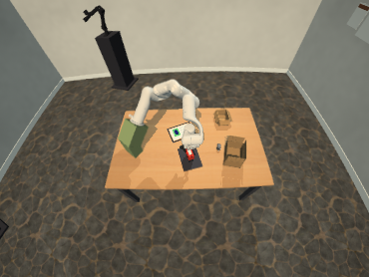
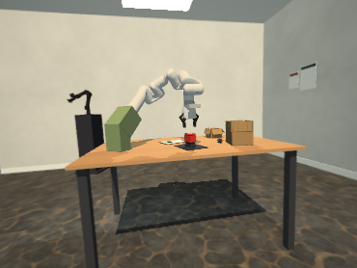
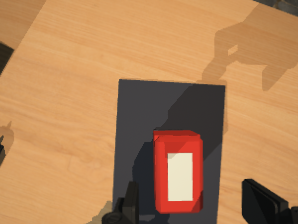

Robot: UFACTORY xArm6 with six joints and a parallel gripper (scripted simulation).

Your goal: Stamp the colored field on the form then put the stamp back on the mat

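The red stamp (image 3: 178,171) with a cream top stands upright on the dark mat (image 3: 170,150); it also shows in the top view (image 1: 189,154) and the exterior view (image 2: 190,138). My gripper (image 2: 188,124) hangs open and empty a clear gap above the stamp; its fingertips show at the bottom of the wrist view (image 3: 195,205), one on each side of the stamp. The white form (image 1: 180,133) with its green and blue field lies on the table behind the mat.
A large open cardboard box (image 1: 234,150) and a smaller one (image 1: 222,118) stand to the right. A small dark object (image 1: 218,146) lies between the mat and the large box. A green block (image 1: 133,137) holds the arm's base at the left.
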